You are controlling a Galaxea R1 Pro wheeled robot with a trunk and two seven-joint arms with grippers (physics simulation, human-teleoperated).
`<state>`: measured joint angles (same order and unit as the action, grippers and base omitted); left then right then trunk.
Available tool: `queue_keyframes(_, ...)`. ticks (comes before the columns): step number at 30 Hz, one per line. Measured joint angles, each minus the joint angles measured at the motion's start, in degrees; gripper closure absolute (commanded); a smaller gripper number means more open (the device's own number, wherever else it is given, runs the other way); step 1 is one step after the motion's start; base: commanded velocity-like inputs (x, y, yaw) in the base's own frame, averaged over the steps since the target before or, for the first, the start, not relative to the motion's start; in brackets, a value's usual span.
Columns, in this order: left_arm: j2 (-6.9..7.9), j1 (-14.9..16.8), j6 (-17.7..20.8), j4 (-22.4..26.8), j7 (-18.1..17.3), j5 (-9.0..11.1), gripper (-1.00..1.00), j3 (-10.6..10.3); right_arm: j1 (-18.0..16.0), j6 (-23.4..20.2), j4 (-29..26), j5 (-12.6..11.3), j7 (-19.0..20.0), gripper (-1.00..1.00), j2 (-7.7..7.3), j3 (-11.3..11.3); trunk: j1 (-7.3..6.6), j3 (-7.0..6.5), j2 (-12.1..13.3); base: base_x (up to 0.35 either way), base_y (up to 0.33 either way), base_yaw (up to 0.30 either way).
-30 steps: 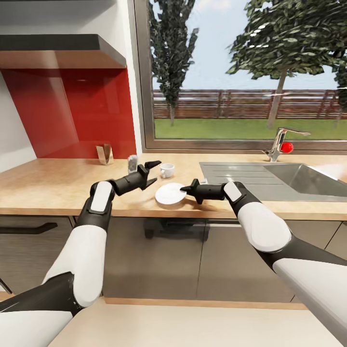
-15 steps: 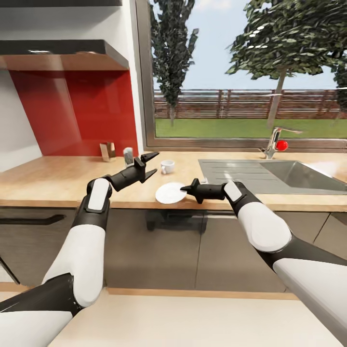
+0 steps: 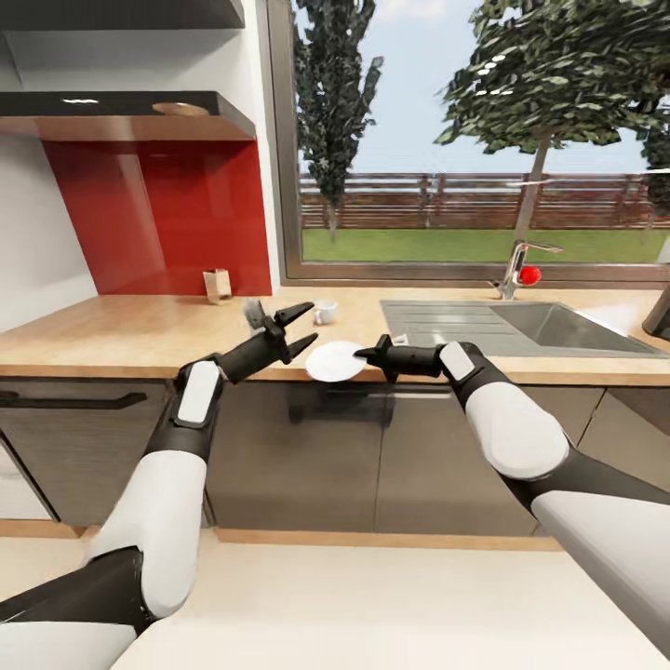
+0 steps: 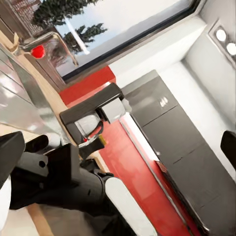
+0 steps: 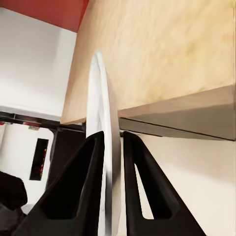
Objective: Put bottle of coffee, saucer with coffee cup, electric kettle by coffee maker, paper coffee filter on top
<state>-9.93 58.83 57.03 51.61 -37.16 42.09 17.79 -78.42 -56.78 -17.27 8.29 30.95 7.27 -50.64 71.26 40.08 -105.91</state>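
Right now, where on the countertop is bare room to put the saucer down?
The right tool holds the saucer at the counter's front edge. The widest bare wood lies between the wall and the small holder. A narrower strip runs before the sink. It is crowded around the cup and the left tool.

White saucer (image 3: pixel 333 361), plain, pinched between black fingers (image 5: pixel 86 196) of the right hand (image 3: pixel 368 354). Black left hand (image 3: pixel 300 328) too, on an arm of white shells and dark joints. Small white coffee cup (image 3: pixel 325 312) on a light, speckled wood-toned bench (image 3: pixel 112 330). Glossy red backsplash (image 3: pixel 158 214) under a dark shelf (image 3: pixel 121 104). Grey steel sink (image 3: pixel 549 326), chrome tap (image 3: pixel 516 265) with a red knob. Dark grey cabinet fronts (image 3: pixel 372 456). Green lawn, brown fence, pale blue sky through the window (image 3: pixel 465 140).
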Motion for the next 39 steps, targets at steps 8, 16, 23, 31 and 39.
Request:
queue_keyframes(8, 4.42, -11.9, -0.3, 0.2, -17.6, -0.1, -1.0, -13.0, -0.6, 0.0, -0.3, 0.1, 0.0, 1.0, -1.0, 0.0, 0.0, 0.0, 0.0, -0.005, 0.0, 0.0)
queue_keyframes(16, 14.1, -22.4, -1.0, 0.5, -29.6, -0.5, -1.0, -22.9, -0.6, -0.1, -2.3, 0.1, 0.0, 1.0, -1.0, 0.0, -0.01, 0.0, 0.0, 0.0, 0.0, 0.0)
queue_keyframes(23, 27.24, -35.4, -2.9, -1.3, -36.6, -0.5, -1.0, -25.9, -0.6, -0.3, -5.1, 0.0, 5.0, 1.0, -1.06, 0.3, -0.01, 0.0, 0.0, 0.0, 0.0, 0.0)
queue_keyframes(31, 35.07, -42.4, -24.7, -31.4, -51.6, -0.6, -1.0, -25.9, -0.6, -0.4, -10.6, 0.0, 9.0, 1.0, -1.35, 0.6, -0.01, -0.02, 0.0, 0.0, 0.0, 0.0)
queue_keyframes(39, 38.36, -45.2, -37.2, -49.2, -52.6, -0.6, -1.0, -26.1, -0.5, -0.4, -11.2, 0.3, 11.7, 1.0, -2.22, 0.7, -0.01, -0.01, 0.0, 0.0, 0.0, 0.0)
